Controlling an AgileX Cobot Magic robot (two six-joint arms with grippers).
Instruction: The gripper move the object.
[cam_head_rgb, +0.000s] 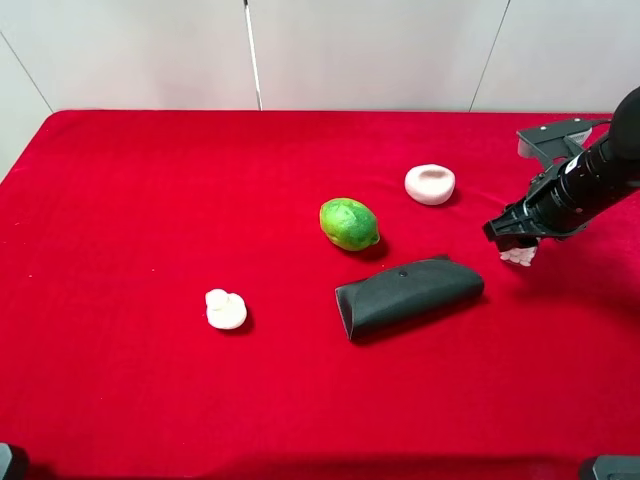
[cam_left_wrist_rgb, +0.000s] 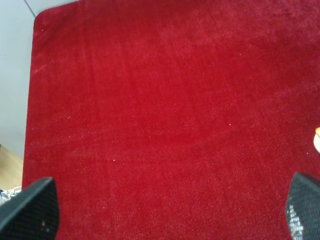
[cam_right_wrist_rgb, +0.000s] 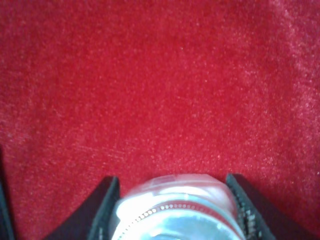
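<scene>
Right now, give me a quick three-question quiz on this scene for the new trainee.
1. True or false: the right gripper is shut on the pill bottle.
2. In the high view, which lies farthest left? A) white knobbed lump B) green fruit C) black pouch
3. Fill in: the left gripper hangs ___ over bare red cloth.
Key: 1 true; 2 A; 3 open.

Bright, even overhead light. Short soft shadows lie to the lower right of lime (cam_head_rgb: 349, 223) and pouch (cam_head_rgb: 408, 296). In the right wrist view the bottle (cam_right_wrist_rgb: 175, 207) is blurred, probably too close, with glare on top. Cloth (cam_left_wrist_rgb: 160, 110) looks slightly soft.
</scene>
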